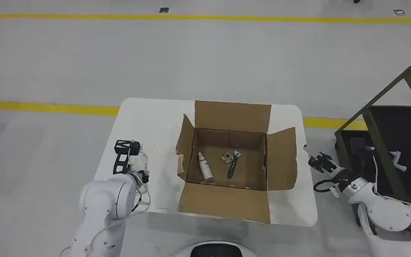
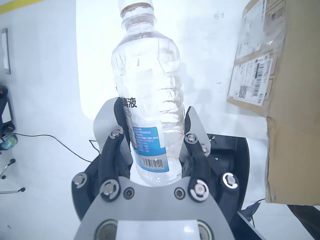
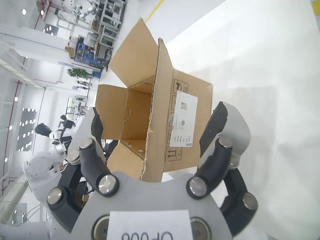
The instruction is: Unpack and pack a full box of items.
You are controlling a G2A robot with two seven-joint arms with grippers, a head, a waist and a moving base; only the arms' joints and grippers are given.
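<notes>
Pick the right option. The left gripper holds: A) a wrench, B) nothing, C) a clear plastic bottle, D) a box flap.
C: the left gripper is shut on the clear plastic bottle, while the wrench lies inside the box.

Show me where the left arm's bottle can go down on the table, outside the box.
Best: the bare table between its left edge and the left flap of the box, beside the left gripper holding the bottle. A narrower strip lies between the right flap and the table's right edge. In front of the box it is tight.
</notes>
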